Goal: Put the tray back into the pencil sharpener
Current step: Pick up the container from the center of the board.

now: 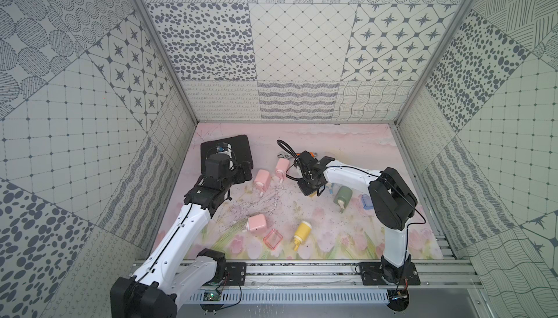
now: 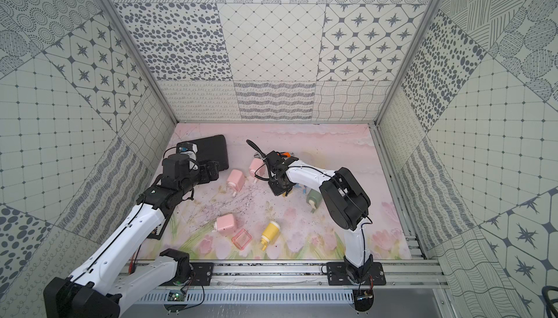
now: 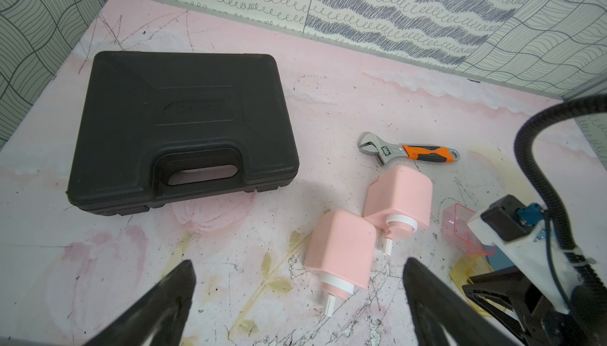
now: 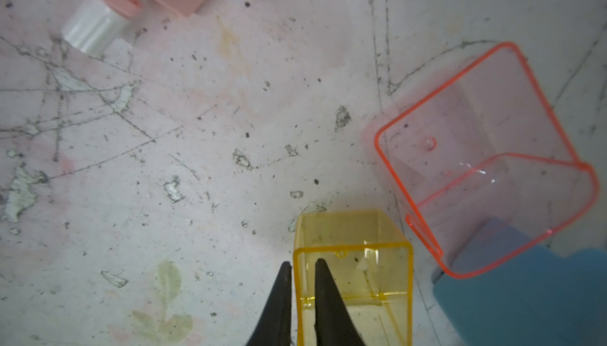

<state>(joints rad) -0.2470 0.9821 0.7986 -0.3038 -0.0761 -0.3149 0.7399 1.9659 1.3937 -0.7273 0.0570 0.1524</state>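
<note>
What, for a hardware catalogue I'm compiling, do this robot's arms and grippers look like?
Both arms, left arm and right arm, have white link shells between bulky black joint housings, with a thin black cable along each. The left gripper and right gripper carry matte black fingers tapering to points. A ribbed black hose loops off the right wrist.

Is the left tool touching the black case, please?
Apart: the left wrist view shows bare mat between the open left tool and the black case.
</note>
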